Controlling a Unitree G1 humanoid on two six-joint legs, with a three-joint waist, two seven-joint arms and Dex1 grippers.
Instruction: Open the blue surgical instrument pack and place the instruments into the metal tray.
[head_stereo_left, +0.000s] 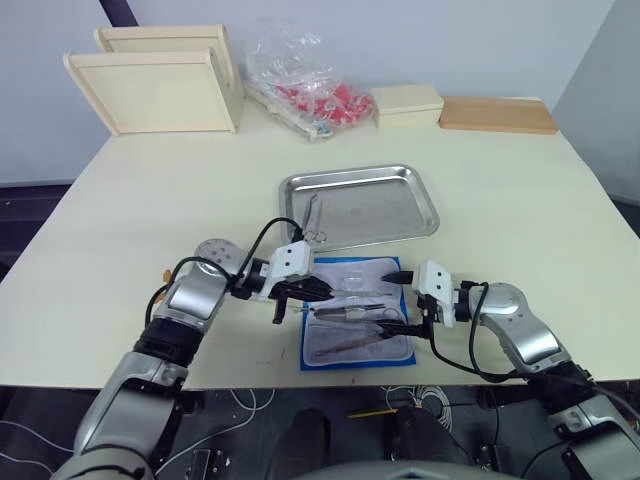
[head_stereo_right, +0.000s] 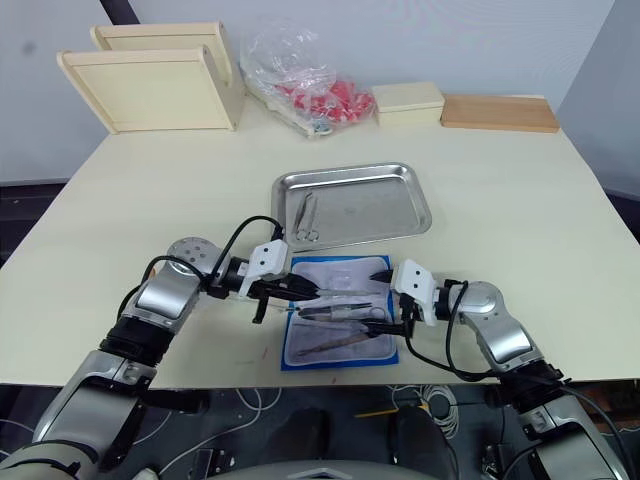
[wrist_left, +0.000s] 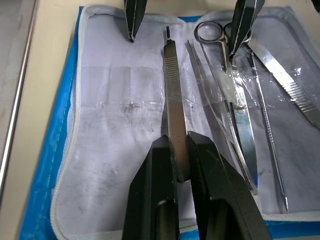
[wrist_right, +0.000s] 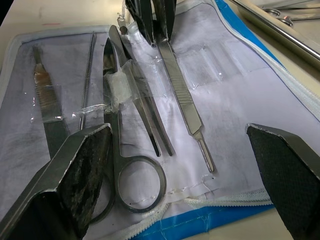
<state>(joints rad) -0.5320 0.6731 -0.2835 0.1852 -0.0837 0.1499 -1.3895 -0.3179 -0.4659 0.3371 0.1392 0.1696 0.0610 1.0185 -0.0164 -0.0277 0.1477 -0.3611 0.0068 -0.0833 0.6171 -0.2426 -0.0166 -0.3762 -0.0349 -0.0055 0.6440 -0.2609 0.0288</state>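
Observation:
The blue surgical instrument pack lies unzipped and flat near the table's front edge, pale lining up. Several instruments rest in it: a flat ribbed handle, ring-handled scissors, tweezers and a thin probe. My left gripper reaches in from the left and is shut on the near end of the ribbed handle. At the pack's right edge my right gripper stands open, its fingers straddling the scissors' rings and holding nothing. Beyond the pack, the metal tray holds one ring-handled instrument.
Along the back edge stand two pale wooden framed trays, a clear plastic bag of red items, a cream box and a flat wooden board. Bare table lies to either side of the tray.

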